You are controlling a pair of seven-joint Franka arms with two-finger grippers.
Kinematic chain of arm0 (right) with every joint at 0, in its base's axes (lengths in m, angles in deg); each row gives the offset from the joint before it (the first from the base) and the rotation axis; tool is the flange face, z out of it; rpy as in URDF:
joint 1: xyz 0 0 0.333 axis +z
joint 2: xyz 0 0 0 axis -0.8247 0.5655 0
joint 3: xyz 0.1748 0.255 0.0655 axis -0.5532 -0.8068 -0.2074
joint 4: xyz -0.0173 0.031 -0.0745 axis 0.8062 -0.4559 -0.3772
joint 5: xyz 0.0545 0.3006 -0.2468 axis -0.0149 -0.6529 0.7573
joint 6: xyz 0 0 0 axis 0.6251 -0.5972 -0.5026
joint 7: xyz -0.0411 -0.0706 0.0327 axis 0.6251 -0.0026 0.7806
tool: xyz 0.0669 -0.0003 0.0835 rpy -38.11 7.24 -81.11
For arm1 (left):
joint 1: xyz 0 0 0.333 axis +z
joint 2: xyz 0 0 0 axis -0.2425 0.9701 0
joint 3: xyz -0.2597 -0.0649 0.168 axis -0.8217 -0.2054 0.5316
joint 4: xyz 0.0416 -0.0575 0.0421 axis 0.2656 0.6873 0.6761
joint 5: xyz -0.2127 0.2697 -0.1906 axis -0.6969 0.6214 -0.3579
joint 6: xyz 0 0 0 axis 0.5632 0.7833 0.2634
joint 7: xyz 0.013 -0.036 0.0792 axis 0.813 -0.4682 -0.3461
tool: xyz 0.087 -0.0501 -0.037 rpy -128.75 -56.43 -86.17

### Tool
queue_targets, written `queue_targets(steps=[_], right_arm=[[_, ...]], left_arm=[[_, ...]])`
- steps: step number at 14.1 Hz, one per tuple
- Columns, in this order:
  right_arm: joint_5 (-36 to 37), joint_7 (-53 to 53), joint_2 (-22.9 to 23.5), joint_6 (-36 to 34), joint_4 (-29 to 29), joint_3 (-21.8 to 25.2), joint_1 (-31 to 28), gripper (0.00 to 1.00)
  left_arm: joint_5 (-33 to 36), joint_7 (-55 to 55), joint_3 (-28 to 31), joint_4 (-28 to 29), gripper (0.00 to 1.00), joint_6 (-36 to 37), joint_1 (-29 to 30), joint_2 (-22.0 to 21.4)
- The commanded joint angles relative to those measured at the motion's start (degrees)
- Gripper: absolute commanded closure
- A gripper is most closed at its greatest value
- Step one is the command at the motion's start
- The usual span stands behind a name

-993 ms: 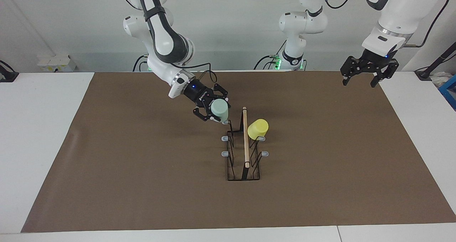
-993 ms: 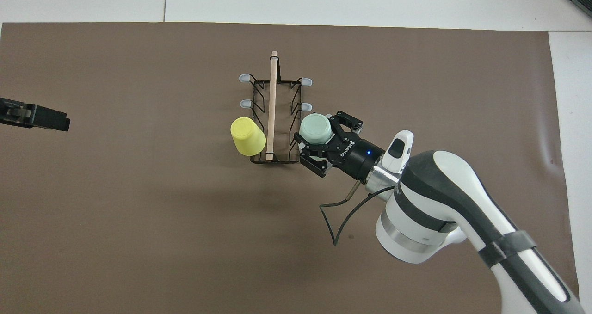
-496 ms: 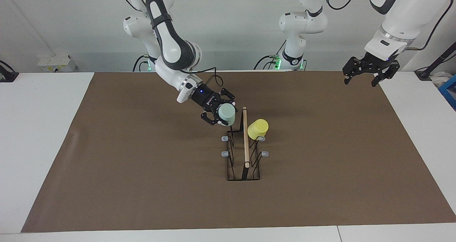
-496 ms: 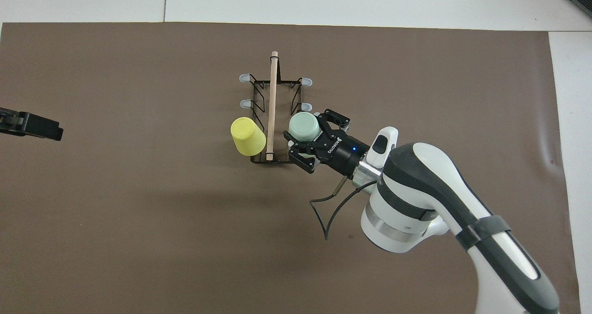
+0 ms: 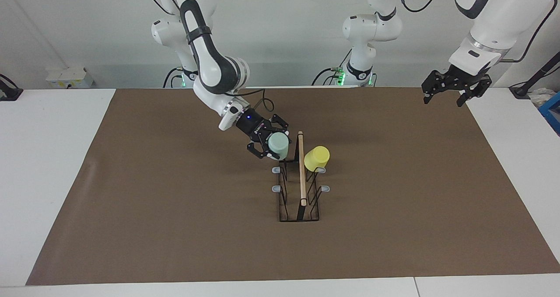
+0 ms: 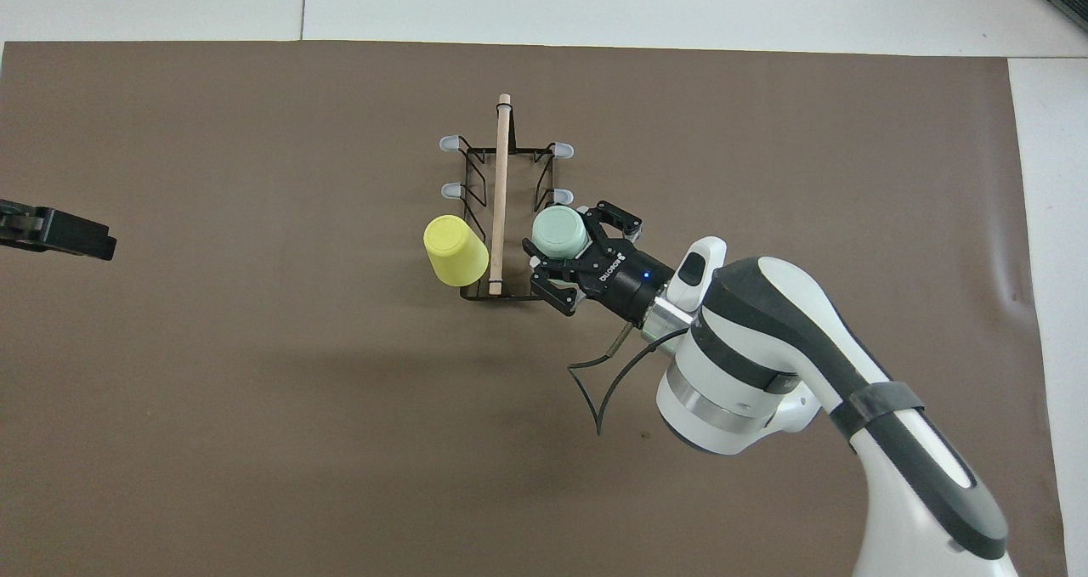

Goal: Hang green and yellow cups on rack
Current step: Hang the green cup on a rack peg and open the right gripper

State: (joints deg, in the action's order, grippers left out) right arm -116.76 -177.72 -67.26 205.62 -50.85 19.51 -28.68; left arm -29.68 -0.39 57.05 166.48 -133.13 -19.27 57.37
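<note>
The black wire rack point(image 5: 302, 174) point(image 6: 501, 178) with its wooden bar stands mid-mat. The yellow cup point(image 5: 316, 158) point(image 6: 455, 250) hangs mouth-down on a prong at the rack's end nearer the robots, on the left arm's side. My right gripper point(image 5: 273, 143) point(image 6: 568, 246) is shut on the green cup point(image 5: 278, 145) point(image 6: 561, 230), held tilted against the rack's right-arm side at that same end, close to the bar. Whether the cup sits on a prong is hidden. My left gripper point(image 5: 442, 96) point(image 6: 59, 230) waits open and bare over the mat's edge at the left arm's end.
A brown mat point(image 5: 175, 222) covers most of the white table. Grey-tipped free prongs point(image 5: 276, 188) stick out on both sides of the rack, farther from the robots than the cups. A black cable point(image 6: 608, 381) loops from the right wrist.
The right gripper has moved the green cup slightly down and sideways at the rack, close beside the wooden bar. The left gripper has drifted slightly. The yellow cup has not moved.
</note>
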Motion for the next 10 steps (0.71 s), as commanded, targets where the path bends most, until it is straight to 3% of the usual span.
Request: queue_targets(steps=[1,3,7,10], right_arm=[[-4.17,-4.94,0.57,-1.02,-0.62,-0.08,-0.25,0.91],[-5.13,-6.00,0.74,-1.46,-1.85,-0.08,-0.34,0.91],[-16.29,-12.50,3.81,-6.73,-2.74,-0.17,0.89,0.91],[-16.30,-12.69,4.26,-6.64,-2.74,-0.17,0.89,0.81]], left_arm=[[-0.77,0.93,-0.04,1.13,0.00,0.42,-0.04,-0.90],[-0.77,0.93,0.04,1.13,0.00,0.42,0.05,-0.90],[-0.86,0.93,-0.04,1.13,0.00,0.42,-0.04,-0.90],[-0.77,0.93,0.04,1.13,0.00,0.42,-0.04,-0.90]])
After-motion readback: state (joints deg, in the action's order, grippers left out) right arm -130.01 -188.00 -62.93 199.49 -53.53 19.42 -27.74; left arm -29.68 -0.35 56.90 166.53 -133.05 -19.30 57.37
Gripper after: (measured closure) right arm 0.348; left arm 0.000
